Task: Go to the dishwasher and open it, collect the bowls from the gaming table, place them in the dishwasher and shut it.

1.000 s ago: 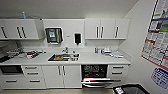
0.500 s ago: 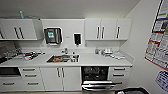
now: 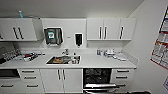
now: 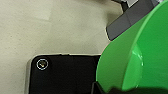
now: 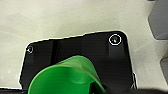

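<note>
From up high we see a white kitchen wall. The dishwasher [image 3: 97,79] sits under the desk [image 3: 100,62], right of the sink [image 3: 63,60]. Its door is down and its dark inside shows. White cabinets [image 3: 111,29] hang above.

By our left wrist we see a big bright green bowl [image 4: 135,57] very close, over a pale floor [image 4: 50,27]. We cannot tell how the left gripper stands.

By our right wrist we see a smaller green bowl [image 5: 65,77] close up. We cannot tell how the right gripper stands either.
</note>
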Motion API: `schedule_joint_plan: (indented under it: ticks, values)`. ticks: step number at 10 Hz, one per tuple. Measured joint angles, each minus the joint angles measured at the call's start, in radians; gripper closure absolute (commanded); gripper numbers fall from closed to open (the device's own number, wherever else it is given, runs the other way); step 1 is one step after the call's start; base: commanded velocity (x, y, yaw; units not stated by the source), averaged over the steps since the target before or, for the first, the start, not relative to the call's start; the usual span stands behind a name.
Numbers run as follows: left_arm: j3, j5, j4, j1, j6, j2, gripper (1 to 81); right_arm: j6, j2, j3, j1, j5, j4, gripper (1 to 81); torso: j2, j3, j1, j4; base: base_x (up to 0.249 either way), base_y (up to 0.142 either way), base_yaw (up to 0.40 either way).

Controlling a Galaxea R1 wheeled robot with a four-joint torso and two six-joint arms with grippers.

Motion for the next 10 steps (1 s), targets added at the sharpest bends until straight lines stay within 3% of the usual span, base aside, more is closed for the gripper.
schedule_joint_plan:
  ticks: [10]
  values:
    - [0.001,-0.001,0.000,-0.008,0.000,-0.002,81.1,0.000,0.003,0.000,0.003,0.000,0.000,81.1,0.001,0.000,0.001,0.000,0.145,0.007,0.000]
